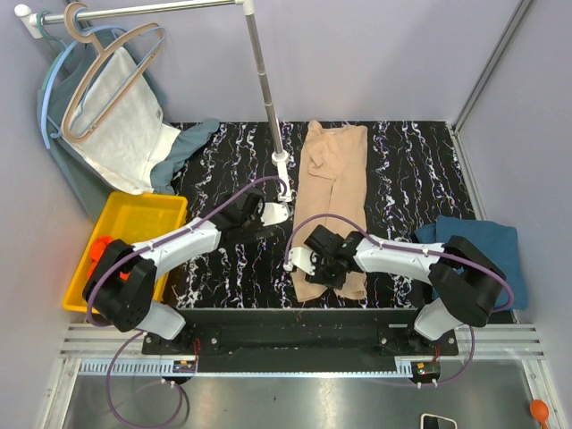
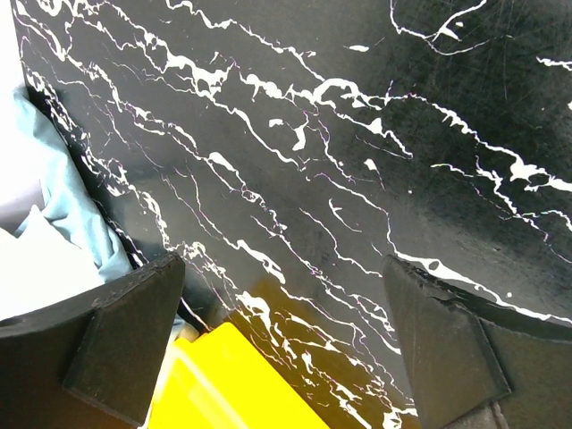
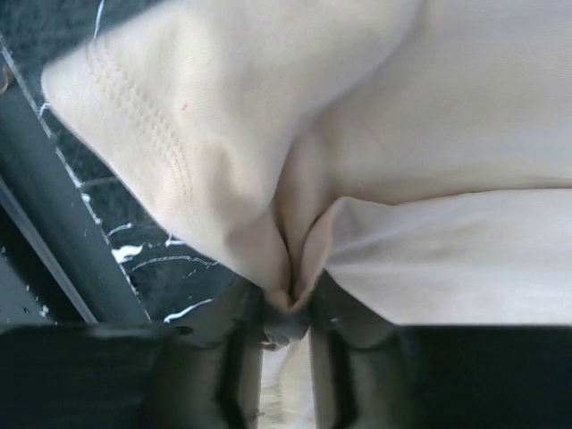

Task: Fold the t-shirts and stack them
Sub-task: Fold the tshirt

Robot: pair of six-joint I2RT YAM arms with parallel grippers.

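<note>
A beige-tan t-shirt (image 1: 332, 183) lies as a long strip down the middle of the black marbled table (image 1: 223, 259). At its near end my right gripper (image 1: 323, 259) is shut on a pinch of the fabric. In the right wrist view the beige t-shirt (image 3: 429, 134) bunches into a fold squeezed between the right gripper (image 3: 288, 308) fingers. A dark teal-blue t-shirt (image 1: 483, 246) lies folded at the table's right edge. An orange-red t-shirt (image 1: 100, 243) peeks out of the yellow bin (image 1: 134, 219). My left gripper (image 1: 259, 219) (image 2: 281, 277) hangs open over bare table, holding nothing.
A rack stand (image 1: 268, 98) rises from a white base (image 1: 281, 161) beside the beige shirt. A white cloth (image 1: 125, 125) and a grey-green garment (image 1: 183, 143) hang at the back left. The yellow bin's corner (image 2: 232, 384) shows under the left gripper.
</note>
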